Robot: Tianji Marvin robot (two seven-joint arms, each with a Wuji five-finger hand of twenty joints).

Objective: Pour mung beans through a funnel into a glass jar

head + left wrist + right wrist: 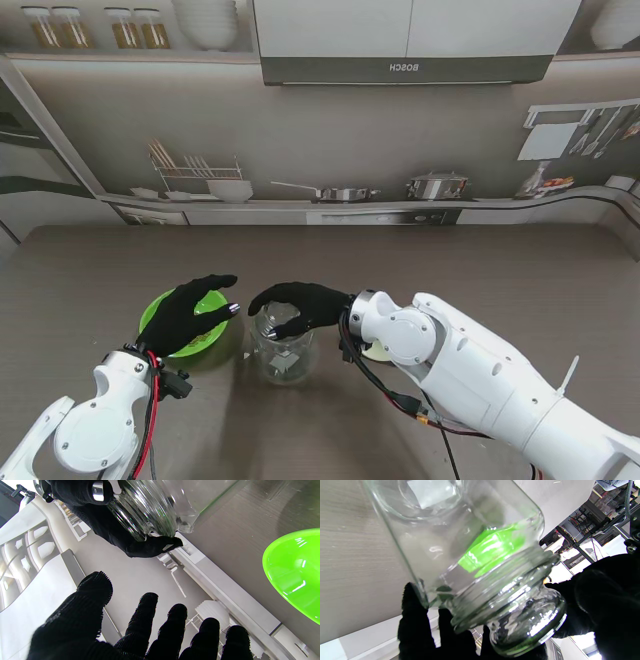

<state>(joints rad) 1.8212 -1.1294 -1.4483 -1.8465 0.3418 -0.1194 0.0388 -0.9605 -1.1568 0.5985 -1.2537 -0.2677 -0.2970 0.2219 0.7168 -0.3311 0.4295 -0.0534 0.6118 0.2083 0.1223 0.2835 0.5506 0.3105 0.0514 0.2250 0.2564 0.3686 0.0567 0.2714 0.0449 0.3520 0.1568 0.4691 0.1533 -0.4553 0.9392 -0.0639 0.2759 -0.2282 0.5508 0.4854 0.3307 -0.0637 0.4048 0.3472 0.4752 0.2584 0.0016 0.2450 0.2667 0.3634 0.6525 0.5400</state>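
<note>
A clear glass jar (283, 350) stands upright on the table in front of me, with a white label showing through its base. My right hand (300, 305) reaches in from the right and is partly open around the jar's neck and rim. In the right wrist view its fingers (415, 630) and thumb sit on opposite sides of the jar (470, 555). A bright green bowl (200, 335) lies left of the jar. My left hand (190, 312) hovers over the bowl, fingers spread and holding nothing. The left wrist view shows the bowl (295, 572), the jar (150, 510) and my right hand (112, 527). No beans can be made out.
A pale rounded object (378, 351) lies on the table behind my right wrist, mostly hidden. The backdrop beyond the table's far edge (320, 228) is a printed kitchen scene. The brown table (520, 280) stretches to the right of the jar.
</note>
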